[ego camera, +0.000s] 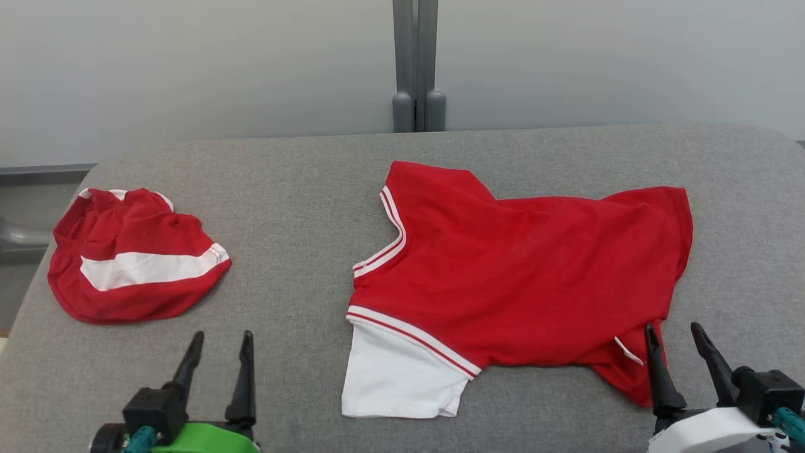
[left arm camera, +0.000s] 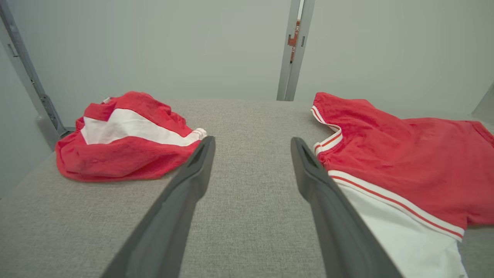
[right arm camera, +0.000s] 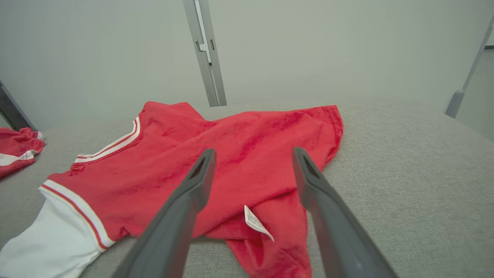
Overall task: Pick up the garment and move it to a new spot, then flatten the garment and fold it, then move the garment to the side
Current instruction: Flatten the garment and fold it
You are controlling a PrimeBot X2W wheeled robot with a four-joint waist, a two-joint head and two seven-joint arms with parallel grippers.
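A red shirt (ego camera: 522, 270) with white-striped collar and a white sleeve lies spread on the grey table (ego camera: 295, 207), right of centre. It also shows in the left wrist view as the shirt (left arm camera: 405, 162) and in the right wrist view as the shirt (right arm camera: 216, 162), its hem corner folded under with a white label. My right gripper (ego camera: 676, 333) stands open at the shirt's near right corner, holding nothing. My left gripper (ego camera: 220, 343) stands open over bare table, left of the white sleeve. Both pairs of fingers (left arm camera: 193, 177) (right arm camera: 308, 173) are spread apart.
A second red and white garment (ego camera: 135, 255) lies bunched near the table's left edge, also seen as the bunched garment (left arm camera: 127, 135). A grey post (ego camera: 415, 63) stands behind the table against a pale wall. Bare table lies between the two garments.
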